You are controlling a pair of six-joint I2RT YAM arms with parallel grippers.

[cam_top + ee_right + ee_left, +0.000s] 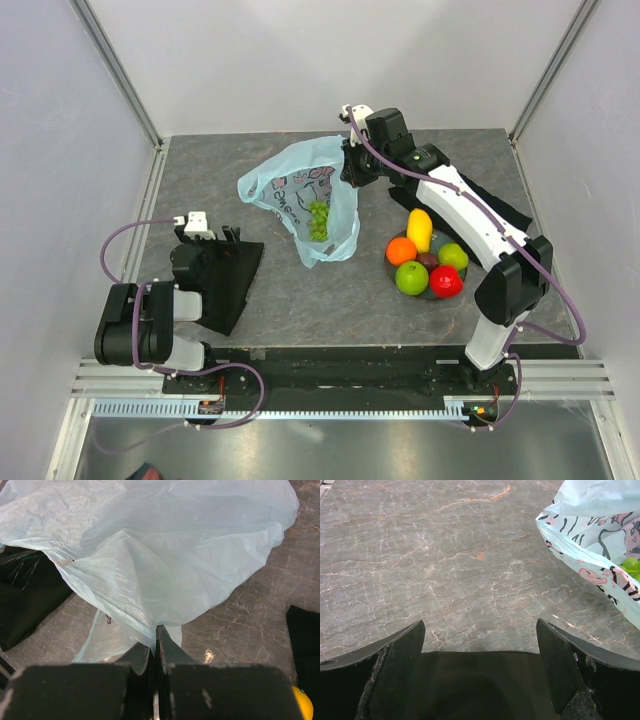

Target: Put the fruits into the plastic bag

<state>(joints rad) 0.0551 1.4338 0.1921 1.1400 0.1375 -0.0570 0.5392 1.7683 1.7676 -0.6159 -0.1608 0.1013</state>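
My left gripper [212, 238] rests at the black cloth [225, 285], fingers spread and empty. The plastic bag [303, 200] lies to its right across bare table, with the grape bunch [318, 221] inside it. My right gripper [156, 642] is pinched on the bag's far edge — occupied. The other fruits [428, 262] sit on the plate [430, 296] just right of the bag — nearer my right arm than my left.

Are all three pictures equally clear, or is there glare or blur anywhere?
Top external: soft, even light, faint shadows, and a bright sheen on the metal rail. Left wrist: the table is sharp, while the open left gripper is dark near the lens. Right wrist: the plastic bag looks pale and washed out, and the right gripper pinching it is slightly blurred.
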